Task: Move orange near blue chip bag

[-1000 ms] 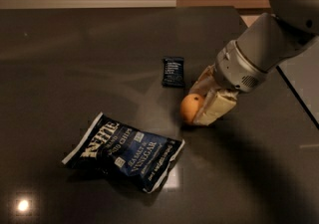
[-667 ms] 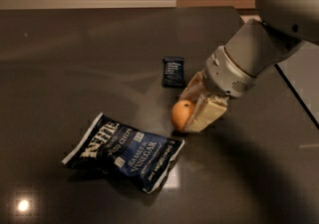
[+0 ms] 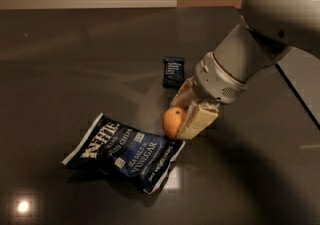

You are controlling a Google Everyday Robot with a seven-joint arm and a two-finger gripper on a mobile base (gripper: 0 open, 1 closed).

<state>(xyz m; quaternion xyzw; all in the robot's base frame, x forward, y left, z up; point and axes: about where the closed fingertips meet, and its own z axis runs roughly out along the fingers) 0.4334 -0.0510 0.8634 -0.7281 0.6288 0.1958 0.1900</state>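
Near the middle of the tabletop (image 3: 75,59), the gripper (image 3: 184,119), its fingers clamped around the orange (image 3: 172,122), has carried the fruit a little way left to just beside the chip bag (image 3: 122,151), so only letting go seems left.

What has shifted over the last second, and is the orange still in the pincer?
The pincer, still shut on the orange, has carried it left and toward the camera. The fruit is now right at the upper right corner of the blue chip bag. Nothing was let go. The bag and the small snack-bar wrapper lie where they were on the dark table.
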